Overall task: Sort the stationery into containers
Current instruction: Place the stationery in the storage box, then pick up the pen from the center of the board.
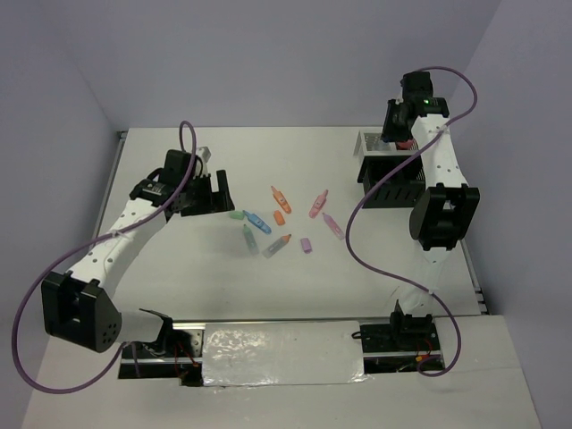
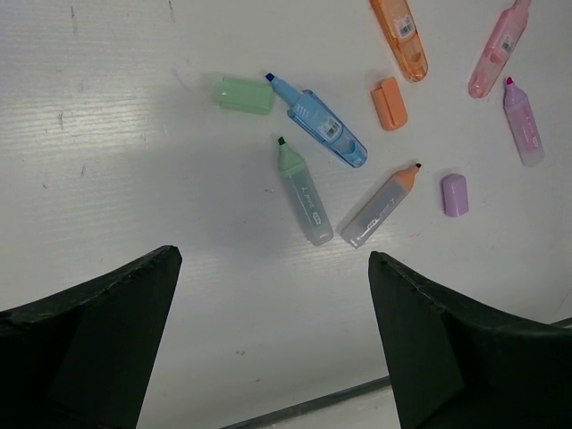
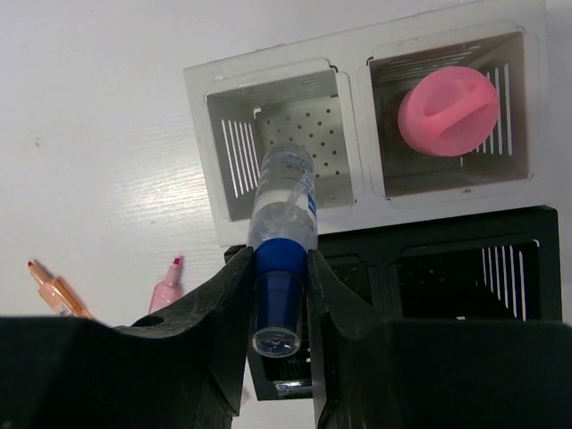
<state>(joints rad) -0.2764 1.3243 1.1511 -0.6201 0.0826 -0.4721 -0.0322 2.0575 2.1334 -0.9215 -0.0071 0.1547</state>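
My right gripper [image 3: 279, 264] is shut on the blue cap of a small clear bottle [image 3: 284, 192] and holds it above the left cell of the white mesh tray [image 3: 357, 134]. The tray's right cell holds a round pink item [image 3: 447, 109]. The black organiser [image 3: 465, 228] sits against the tray. My left gripper [image 2: 273, 259] is open and empty above the table, short of the markers. In front of it lie a green marker [image 2: 304, 192], a blue marker [image 2: 322, 130], an orange-tipped grey marker [image 2: 380, 207], a green cap [image 2: 246, 94] and a purple cap [image 2: 454, 194].
An orange cap [image 2: 389, 103], an orange marker [image 2: 399, 36] and two pink markers [image 2: 496, 54] lie farther off. In the top view the tray [image 1: 371, 143] and organiser [image 1: 393, 183] stand at the back right, and the left gripper [image 1: 219, 192] is left of the markers.
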